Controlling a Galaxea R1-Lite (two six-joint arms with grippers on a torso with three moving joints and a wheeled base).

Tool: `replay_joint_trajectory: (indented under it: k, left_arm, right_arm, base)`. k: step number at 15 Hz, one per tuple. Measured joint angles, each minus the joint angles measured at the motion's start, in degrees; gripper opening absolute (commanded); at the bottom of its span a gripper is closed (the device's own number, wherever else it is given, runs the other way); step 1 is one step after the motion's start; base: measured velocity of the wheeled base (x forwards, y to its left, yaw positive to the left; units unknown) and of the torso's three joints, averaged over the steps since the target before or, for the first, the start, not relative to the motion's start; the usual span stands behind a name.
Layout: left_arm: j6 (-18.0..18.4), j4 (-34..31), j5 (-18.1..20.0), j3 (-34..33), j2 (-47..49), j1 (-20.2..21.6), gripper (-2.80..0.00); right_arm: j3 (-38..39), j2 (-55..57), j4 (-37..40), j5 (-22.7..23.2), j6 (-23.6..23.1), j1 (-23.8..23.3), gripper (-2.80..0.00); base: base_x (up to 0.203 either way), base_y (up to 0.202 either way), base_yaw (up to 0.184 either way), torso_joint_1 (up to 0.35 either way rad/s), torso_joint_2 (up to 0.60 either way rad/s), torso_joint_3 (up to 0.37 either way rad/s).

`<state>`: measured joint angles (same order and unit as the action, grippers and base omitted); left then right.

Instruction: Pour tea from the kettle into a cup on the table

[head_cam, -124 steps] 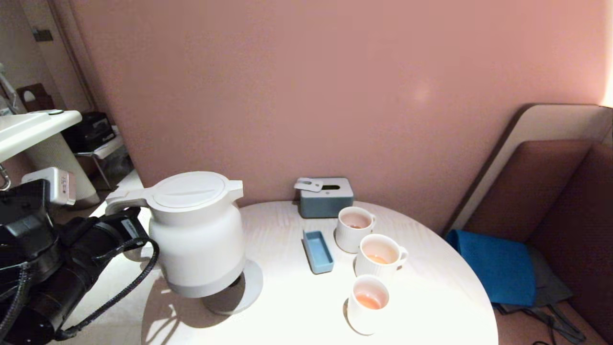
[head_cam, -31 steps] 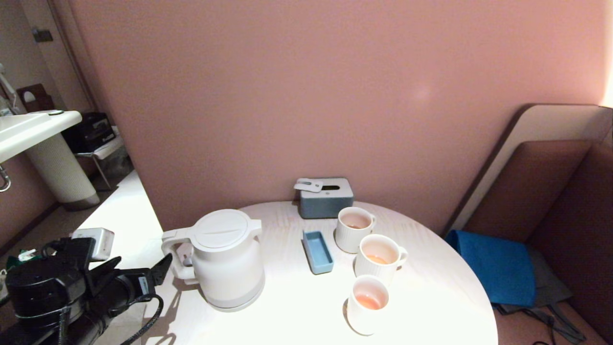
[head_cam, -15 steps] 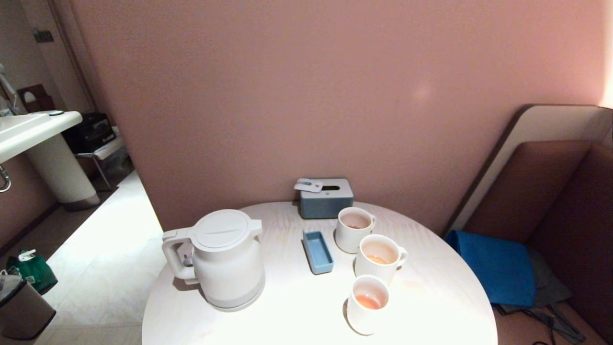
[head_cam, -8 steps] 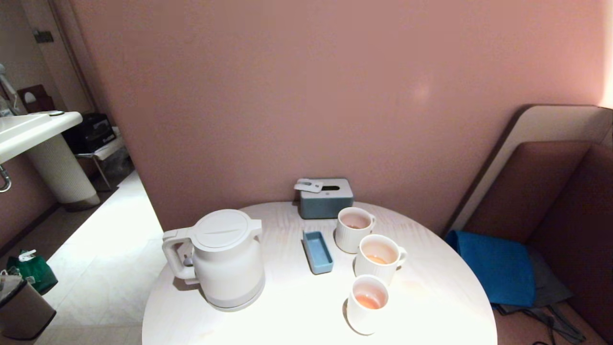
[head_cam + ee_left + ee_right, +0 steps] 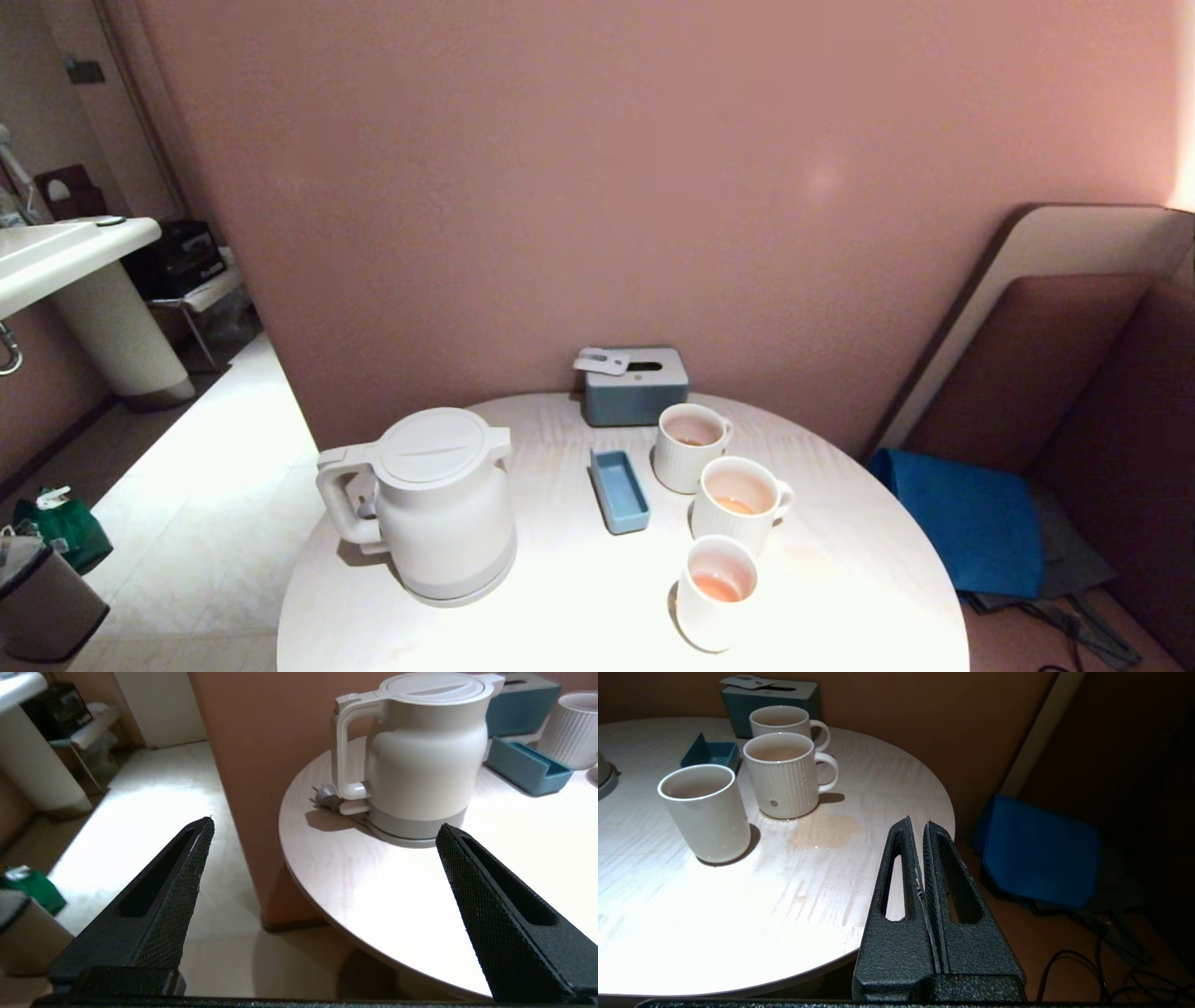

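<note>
On the head view I see the kettle (image 5: pixel 434 504) upright on the table (image 5: pixel 569 616), left of three cups holding tea (image 5: pixel 719 586). Neither arm shows here. On my left wrist view, the left gripper (image 5: pixel 324 833) hangs off the table's edge, fingers wide apart, facing the kettle's handle. On the right wrist view, the right gripper (image 5: pixel 920 826) is pressed together, empty, beside the table.

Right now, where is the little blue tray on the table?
In the head view the blue tray lies near the middle of the table, between the kettle on the robot's left and the row of three cups on its right.
</note>
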<state>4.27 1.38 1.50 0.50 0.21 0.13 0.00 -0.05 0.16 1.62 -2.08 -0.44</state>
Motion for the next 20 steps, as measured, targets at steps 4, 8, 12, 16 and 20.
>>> replay_joint_trajectory:
  k: [4, 8, 12, 16, 20]
  left_arm:
    - [0.79, 0.18, 0.47, -0.43, -0.21, -0.04, 0.0]
    - [0.2, 0.16, 0.18, -0.5, -0.24, -0.06, 0.0]
    - [-4.17, 0.24, -1.41, -0.5, -0.24, -0.06, 0.0]
    - [-4.11, 0.22, -1.5, -0.5, -0.26, -0.06, 0.0]
    - [-4.08, 0.24, -1.5, -0.5, -0.24, -0.06, 0.0]
  right_arm:
    - [0.0, 0.0, 0.11, 0.77, -4.09, -0.02, -2.8]
    - [0.0, 0.0, 0.16, 0.91, -4.34, -0.02, -2.8]
    - [0.0, 0.0, 0.2, 0.91, -3.61, -0.02, -2.8]
    - [0.0, 0.0, 0.17, 0.91, -3.67, -0.07, -2.8]
    - [0.0, 0.0, 0.2, 0.9, -3.72, -0.02, -2.8]
  base:
    - [0.0, 0.0, 0.0, 0.0, 0.0, 0.0]
    - [0.0, 0.0, 0.0, 0.0, 0.0, 0.0]
    - [0.0, 0.0, 0.0, 0.0, 0.0, 0.0]
    - [0.0, 0.0, 0.0, 0.0, 0.0, 0.0]
    - [0.0, 0.0, 0.0, 0.0, 0.0, 0.0]
